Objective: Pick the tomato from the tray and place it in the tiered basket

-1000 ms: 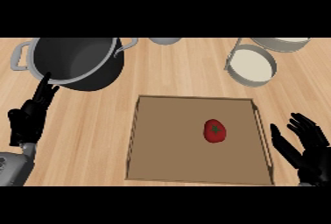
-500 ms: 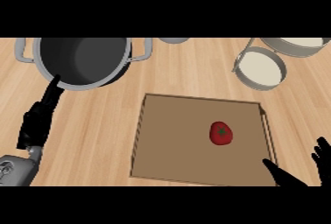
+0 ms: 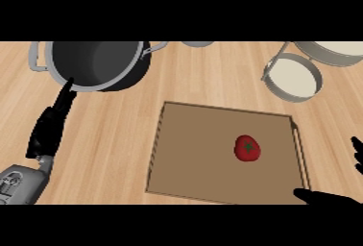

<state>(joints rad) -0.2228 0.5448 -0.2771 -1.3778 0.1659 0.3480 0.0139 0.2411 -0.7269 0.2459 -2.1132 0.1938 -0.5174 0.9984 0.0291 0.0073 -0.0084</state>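
Movement since a second ago is almost all on the right. The black right hand (image 3: 327, 197), then showing whole beside the tray, has slid toward the lower right corner. Only its thumb and the tips of its fingers (image 3: 356, 153) show now, spread well apart and holding nothing. The black left hand (image 3: 51, 126) has kept its place at the left. It is seen edge-on, with fingers straight and nothing in them, and their tips reach the near rim of the pot. Whether they touch the rim cannot be told.

The small red tomato (image 3: 247, 147) with its green stalk mark lies where it lay before. It sits in the flat square brown tray (image 3: 191, 144), right of the tray's middle and near its right wall, apart from both hands.

The dark grey round pot (image 3: 96, 60), with a metal rim and two side handles, stands on the light wooden counter (image 3: 113, 144) beyond the tray to the left. Its dark inside faces up.

The tiered basket (image 3: 291, 78), with round pale trays in grey wire rings, stands beyond the tray's far right corner. Its lower tier shows a pale floor, and the upper tier is cut off at the view's top right.
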